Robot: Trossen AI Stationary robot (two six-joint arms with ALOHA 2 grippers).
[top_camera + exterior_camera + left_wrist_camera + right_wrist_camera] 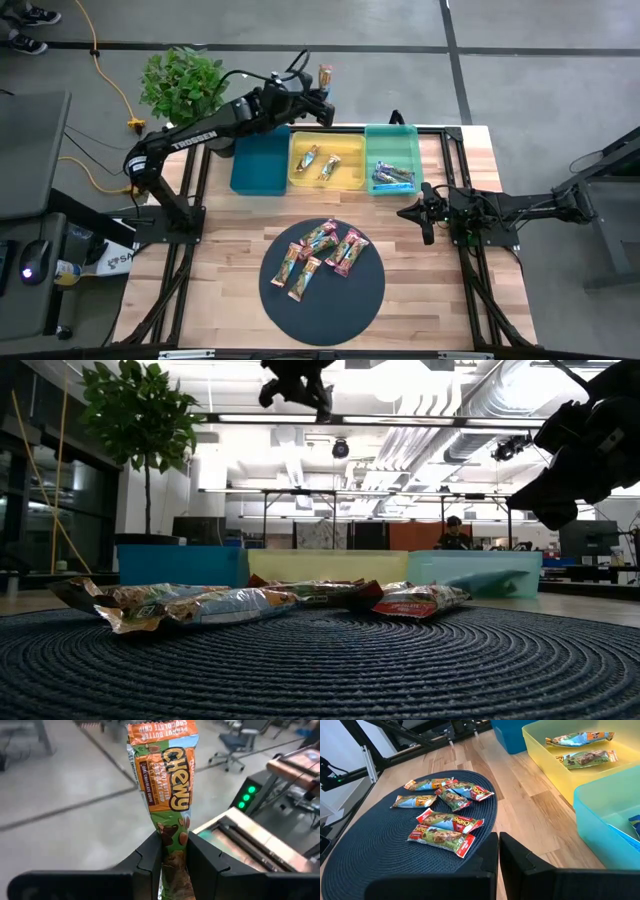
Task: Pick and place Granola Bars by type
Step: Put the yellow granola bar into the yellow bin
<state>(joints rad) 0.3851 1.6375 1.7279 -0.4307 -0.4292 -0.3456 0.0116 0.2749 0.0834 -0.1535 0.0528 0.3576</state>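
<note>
Granola bar (167,785) in left claw (172,855)

One orange-green shiny-wrapped granola bar (167,795) held upright aloft; two in yellow tray (327,162); blue-wrapped ones in teal tray (392,177); six on mat (322,256).

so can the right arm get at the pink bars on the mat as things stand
Probably yes: the right end effector is shut and empty beside the mat, and the pink bars lie uncovered on its near side.

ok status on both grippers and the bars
Left gripper shut on an orange granola bar, high behind the yellow tray. Right gripper shut, empty, parked by the teal tray. Nothing in the way.
</note>
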